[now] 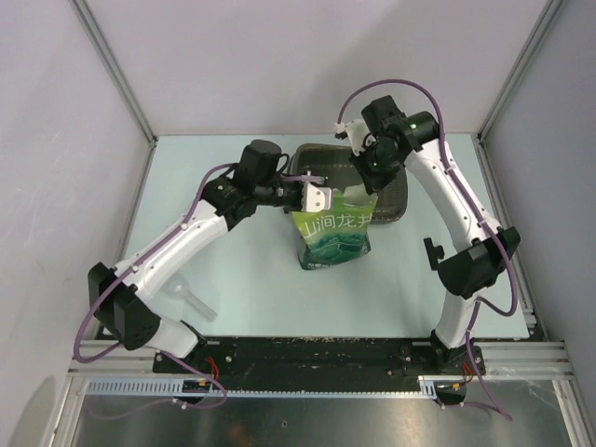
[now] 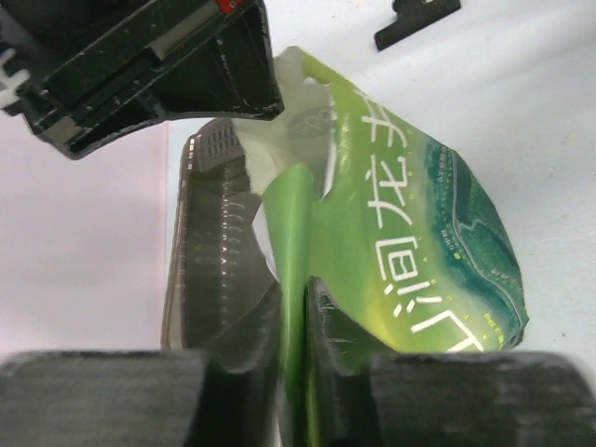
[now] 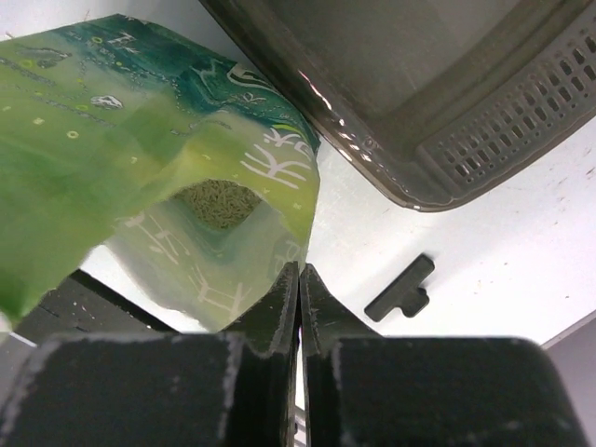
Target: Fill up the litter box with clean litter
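Left end effector (image 2: 293, 296) sideways on green pouch (image 2: 400, 233)

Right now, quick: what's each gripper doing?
Left gripper: closed, pinching the green pouch by its top edge.
Right gripper: closed, apparently pinching the pouch's open mouth at the other side.

Upright bag (image 1: 333, 237) mid-table. Litter box (image 1: 396, 194) at its 12 o'clock. The left gripper (image 1: 319, 198) and right gripper (image 1: 359, 191) meet the bag top.
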Robot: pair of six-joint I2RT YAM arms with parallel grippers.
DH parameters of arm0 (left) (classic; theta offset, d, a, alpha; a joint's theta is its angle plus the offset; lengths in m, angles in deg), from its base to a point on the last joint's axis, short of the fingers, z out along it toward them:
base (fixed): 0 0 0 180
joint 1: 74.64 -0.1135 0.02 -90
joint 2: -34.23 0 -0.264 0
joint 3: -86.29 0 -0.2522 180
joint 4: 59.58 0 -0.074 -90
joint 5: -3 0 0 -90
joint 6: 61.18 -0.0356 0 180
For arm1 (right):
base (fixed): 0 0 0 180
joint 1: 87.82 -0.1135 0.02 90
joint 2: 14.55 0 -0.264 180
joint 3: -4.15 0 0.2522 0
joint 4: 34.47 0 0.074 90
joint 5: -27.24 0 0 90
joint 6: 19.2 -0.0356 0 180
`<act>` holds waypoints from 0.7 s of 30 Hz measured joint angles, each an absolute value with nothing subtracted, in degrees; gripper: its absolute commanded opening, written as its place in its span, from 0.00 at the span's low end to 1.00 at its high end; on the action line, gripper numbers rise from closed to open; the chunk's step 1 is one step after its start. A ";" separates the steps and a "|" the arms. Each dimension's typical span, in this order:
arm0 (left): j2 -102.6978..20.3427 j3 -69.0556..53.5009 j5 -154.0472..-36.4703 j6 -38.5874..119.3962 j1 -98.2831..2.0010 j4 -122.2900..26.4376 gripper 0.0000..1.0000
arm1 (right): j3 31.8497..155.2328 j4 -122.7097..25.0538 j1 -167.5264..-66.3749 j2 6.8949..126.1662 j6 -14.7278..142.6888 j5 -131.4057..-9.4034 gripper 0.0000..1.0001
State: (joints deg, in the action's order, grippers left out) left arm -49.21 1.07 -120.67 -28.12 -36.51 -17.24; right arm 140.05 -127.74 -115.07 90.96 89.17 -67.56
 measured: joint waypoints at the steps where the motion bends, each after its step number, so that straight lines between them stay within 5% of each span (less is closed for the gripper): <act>1: -49.19 1.07 -120.49 -27.47 -36.51 -17.83 0.42 | 140.05 -127.78 -114.83 91.03 88.84 -68.09 0.36; 4: -48.51 1.09 -119.88 -23.38 -36.51 -19.39 0.63 | 141.02 -127.43 -112.90 91.05 88.01 -71.34 0.55; 9: -44.38 0.74 -115.05 -10.48 -36.55 -20.46 0.91 | 148.16 -126.43 -107.33 91.64 87.53 -80.09 0.62; 15: -31.99 -5.64 -105.61 3.53 -41.71 -20.98 1.00 | 147.14 -121.70 -99.11 88.82 85.76 -90.51 0.72; 18: -26.87 -8.90 -102.42 8.49 -50.87 -19.17 1.00 | 137.08 -113.27 -96.47 83.20 84.44 -92.63 0.86; 19: -25.89 -9.99 -101.24 9.56 -54.61 -18.10 1.00 | 133.39 -110.36 -96.14 81.26 83.81 -93.20 0.99; 21: -25.26 -12.29 -98.22 10.72 -61.25 -15.56 1.00 | 127.07 -105.36 -96.18 77.94 82.46 -94.23 1.00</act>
State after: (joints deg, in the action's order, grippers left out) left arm -25.26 -12.29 -98.22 10.72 -61.25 -15.56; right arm 127.07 -105.36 -96.18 77.94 82.46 -94.23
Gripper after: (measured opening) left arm 0.995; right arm 0.942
